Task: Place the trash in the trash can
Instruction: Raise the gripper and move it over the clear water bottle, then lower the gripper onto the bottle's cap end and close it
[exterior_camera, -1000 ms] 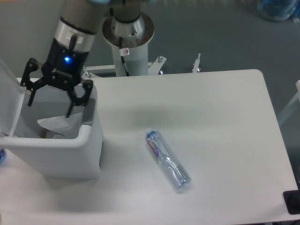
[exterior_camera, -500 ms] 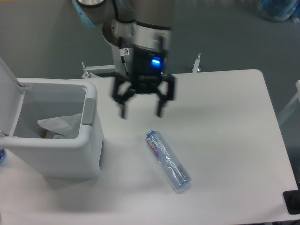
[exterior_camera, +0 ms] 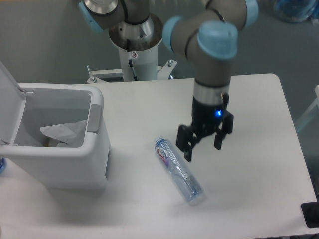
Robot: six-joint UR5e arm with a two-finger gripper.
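Two trash pieces. One clear bottle with blue-red label lies on its side on the white table, diagonal, label end upper-left, other end lower-right, well apart from the bin. One crumpled white wrapper sits inside the trash can, partly hidden by the bin's front wall; green print too small to make out. One trash can at table's left edge, lid hinged up and cut off by the frame, grey patch on the right rim. One arm, reaching from the pedestal at top centre, elbow bent, wrist pointing down over the table. Gripper just right of the bottle's upper half, fingers spread apart, holding nothing, blue light lit on its body. The fingertips don't touch the table
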